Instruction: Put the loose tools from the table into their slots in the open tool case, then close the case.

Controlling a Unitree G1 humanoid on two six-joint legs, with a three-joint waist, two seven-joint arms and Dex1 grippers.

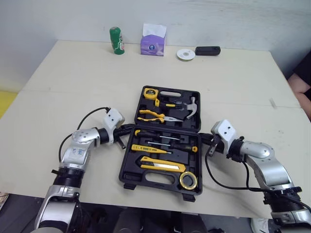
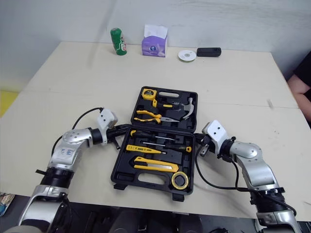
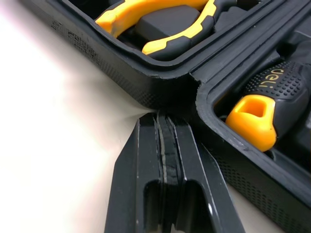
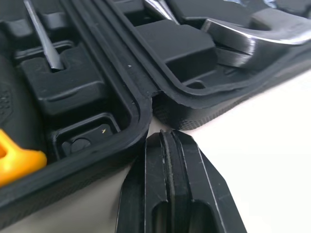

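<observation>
Now, your left gripper [image 3: 164, 124] and right gripper [image 4: 168, 140], fingers pressed together, flank the tool case [image 1: 155, 182] at its hinge. Lift unevenly and the hammer [image 1: 189, 106] or pliers [image 1: 155, 115] may spill

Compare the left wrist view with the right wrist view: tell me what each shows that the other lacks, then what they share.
Left wrist view, not the right: yellow-handled pliers in the far half, a black-and-yellow screwdriver handle in the near half, and the left gripper, jaws shut, at a hinge notch. Right wrist view, not the left: the steel hammer head, a thin screwdriver shaft, and the right gripper, jaws shut, at the opposite hinge notch. Both: the open black tool case, its hinge seam, and the pale table.
</observation>
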